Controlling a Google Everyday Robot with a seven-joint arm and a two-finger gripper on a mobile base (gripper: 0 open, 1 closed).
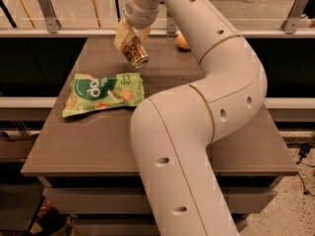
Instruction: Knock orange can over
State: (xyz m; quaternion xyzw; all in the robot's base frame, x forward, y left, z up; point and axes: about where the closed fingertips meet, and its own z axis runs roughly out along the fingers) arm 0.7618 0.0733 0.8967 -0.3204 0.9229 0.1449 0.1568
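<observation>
orange can (134,53) was tilted, silver rim pointing down toward 4 o'clock, at about 11 o'clock on the table (74,146). gripper (129,44) came at it from above, jaws closed on its sides. Couldn't tell if it touched the tabletop. Green snack bag (103,93) lay flat at 9 o'clock near the left edge, with bare tabletop from there to the front edge. Orange fruit (182,41) sat at 12 o'clock by the back edge, half hidden behind the arm (197,122), which covered the middle and right.
</observation>
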